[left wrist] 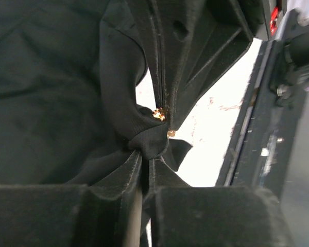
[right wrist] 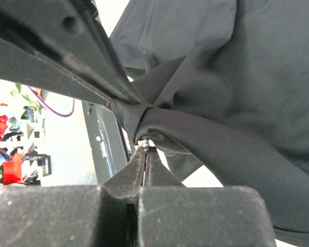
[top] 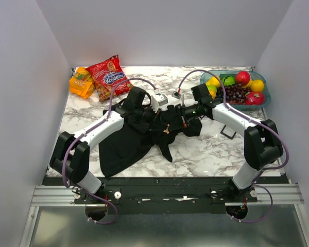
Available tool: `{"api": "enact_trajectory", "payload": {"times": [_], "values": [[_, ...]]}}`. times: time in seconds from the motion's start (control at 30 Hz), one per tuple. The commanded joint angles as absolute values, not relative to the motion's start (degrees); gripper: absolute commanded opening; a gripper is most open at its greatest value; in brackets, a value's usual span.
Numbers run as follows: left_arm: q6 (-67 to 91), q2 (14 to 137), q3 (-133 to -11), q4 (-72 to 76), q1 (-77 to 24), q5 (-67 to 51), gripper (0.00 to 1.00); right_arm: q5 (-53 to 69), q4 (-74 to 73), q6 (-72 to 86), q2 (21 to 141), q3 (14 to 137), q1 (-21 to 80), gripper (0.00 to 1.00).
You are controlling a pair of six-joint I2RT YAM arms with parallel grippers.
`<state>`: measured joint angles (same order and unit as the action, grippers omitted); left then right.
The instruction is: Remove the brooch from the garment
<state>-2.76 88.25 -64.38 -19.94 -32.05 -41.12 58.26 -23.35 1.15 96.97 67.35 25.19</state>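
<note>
Both my arms bend inward over the middle of the surface (top: 211,154), elbows out to the sides, wrists meeting above the garment (top: 121,146). My left gripper (left wrist: 145,163) is clamped on a bunched fold of the black cloth, which is drawn into a tight knot. My right gripper (right wrist: 146,153) reaches in from the opposite side, jaws pressed together on the brooch (left wrist: 158,113). It glints gold against the knot, just beside my left fingertips.

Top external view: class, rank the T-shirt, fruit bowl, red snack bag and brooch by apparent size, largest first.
1. T-shirt
2. fruit bowl
3. snack bag, only slightly smaller than the bowl
4. brooch, a tiny speck
</note>
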Motion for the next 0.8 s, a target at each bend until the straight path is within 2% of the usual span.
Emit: {"api": "enact_trajectory", "payload": {"times": [0.0, 0.2, 0.37, 0.6, 0.77], "values": [[3.24, 90.96, -67.06, -11.08, -31.21, -51.93, 0.24, 64.58, -21.1, -1.93, 98.26, 68.03, 27.33, 0.01], [8.17, 92.81, -65.04, -6.07, -30.76, -55.98, 0.28, 71.0, -18.46, -2.81, 98.35, 67.5, 27.33, 0.0], [6.95, 94.48, -65.56, -8.16, -30.24, -61.34, 0.29, 74.44, -18.46, -3.25, 99.23, 68.11, 27.33, 0.0], [2.12, 95.27, -64.51, -11.24, -29.62, -62.4, 0.19, 77.87, -18.46, -3.69, 99.49, 69.26, 27.33, 0.0], [-5.17, 95.19, -65.48, -17.22, -29.27, -60.12, 0.2, 78.14, -21.44, -6.58, 99.58, 70.75, 27.33, 0.0]]}}
